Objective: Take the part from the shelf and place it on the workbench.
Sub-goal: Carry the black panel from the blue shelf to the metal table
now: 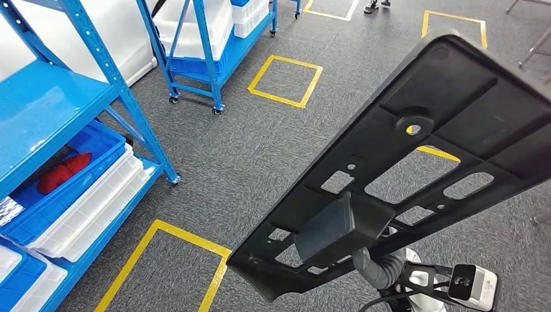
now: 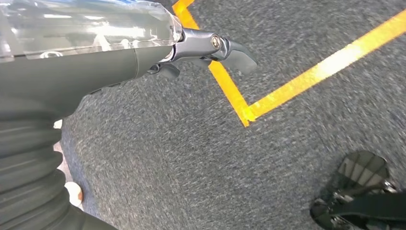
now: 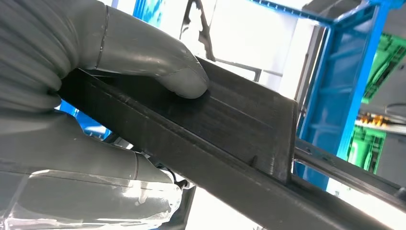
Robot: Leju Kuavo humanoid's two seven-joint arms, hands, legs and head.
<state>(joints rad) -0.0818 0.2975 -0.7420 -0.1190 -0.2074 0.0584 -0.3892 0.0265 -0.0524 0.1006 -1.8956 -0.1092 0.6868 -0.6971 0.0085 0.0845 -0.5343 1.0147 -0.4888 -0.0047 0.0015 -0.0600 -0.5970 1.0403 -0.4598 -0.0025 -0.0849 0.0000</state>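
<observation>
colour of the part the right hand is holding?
Black part, matte plastic; clearest in the head view. Right hand grips it.

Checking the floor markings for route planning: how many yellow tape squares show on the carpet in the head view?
4: one by the wheeled rack, one bottom centre, one at top centre, cut off, one top right. A yellow strip behind the black part may belong to another.

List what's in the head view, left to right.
Blue shelf → red item in a blue bin → stacked white trays → yellow floor square → black part, gripped by the right hand.
</observation>
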